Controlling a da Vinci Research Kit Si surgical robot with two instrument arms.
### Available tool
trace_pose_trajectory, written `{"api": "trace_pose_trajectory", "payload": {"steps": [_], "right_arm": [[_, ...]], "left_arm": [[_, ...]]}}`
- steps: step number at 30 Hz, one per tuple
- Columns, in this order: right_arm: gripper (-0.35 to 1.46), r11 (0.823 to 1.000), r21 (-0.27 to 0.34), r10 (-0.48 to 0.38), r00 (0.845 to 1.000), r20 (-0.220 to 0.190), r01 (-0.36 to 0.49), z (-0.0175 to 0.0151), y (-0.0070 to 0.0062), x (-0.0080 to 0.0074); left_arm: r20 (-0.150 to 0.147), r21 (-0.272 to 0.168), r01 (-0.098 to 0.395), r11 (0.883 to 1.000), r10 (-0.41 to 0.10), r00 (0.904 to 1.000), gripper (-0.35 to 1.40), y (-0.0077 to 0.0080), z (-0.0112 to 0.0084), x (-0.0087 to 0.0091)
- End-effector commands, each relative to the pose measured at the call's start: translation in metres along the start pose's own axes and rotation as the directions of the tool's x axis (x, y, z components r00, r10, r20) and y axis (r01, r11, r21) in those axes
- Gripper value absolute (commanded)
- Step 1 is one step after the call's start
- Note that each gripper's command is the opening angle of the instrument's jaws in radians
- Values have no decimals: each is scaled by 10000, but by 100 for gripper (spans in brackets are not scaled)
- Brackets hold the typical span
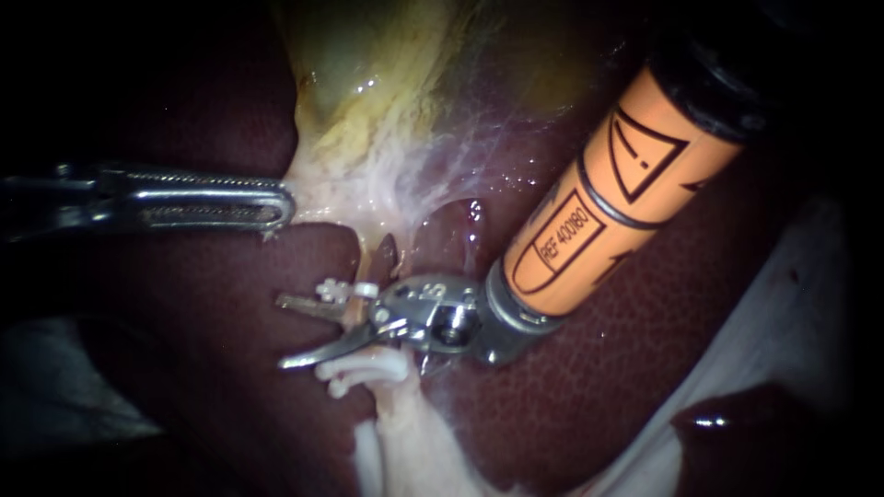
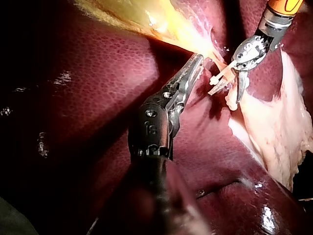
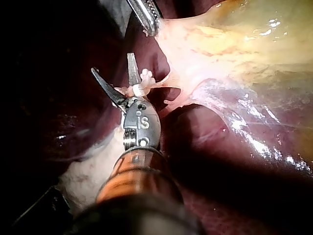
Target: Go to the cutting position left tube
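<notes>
The left tube [image 1: 376,256] runs down from the gallbladder [image 1: 368,101], with one white clip [image 1: 345,291] across it and another white clip [image 1: 361,368] lower down. My right instrument [image 1: 280,331], on an orange shaft, holds its two blades open astride the tube between the two clips; the stretch between them is mostly hidden by its hinge. In its own wrist view the right instrument [image 3: 112,63] stands open, a clip [image 3: 140,89] at the blades' base. My left instrument [image 1: 276,208] is shut on the gallbladder's pale lower edge, also visible as the left instrument [image 2: 197,62].
Dark red liver [image 1: 212,304] lies under and around everything. A second thin strand of tissue [image 1: 474,230] stands just right of the clipped tube. Pale fatty tissue [image 1: 405,451] trails below the lower clip. White cloth [image 1: 783,304] lies at the right edge.
</notes>
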Motion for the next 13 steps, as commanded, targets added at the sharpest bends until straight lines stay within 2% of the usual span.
{"api": "trace_pose_trajectory", "payload": {"steps": [1, 13], "right_arm": [[135, 10000, 6, 0, 10000, -9, 0, 0, -1, 1], [133, 9996, 52, 293, 9996, 9, -293, -3, -3, 0]], "left_arm": [[1, -9, -5, 10000, 5, 10000, -35, 0, 0, 0], [2, -10, -4, 10000, 4, 10000, -35, 0, 0, 1]]}}
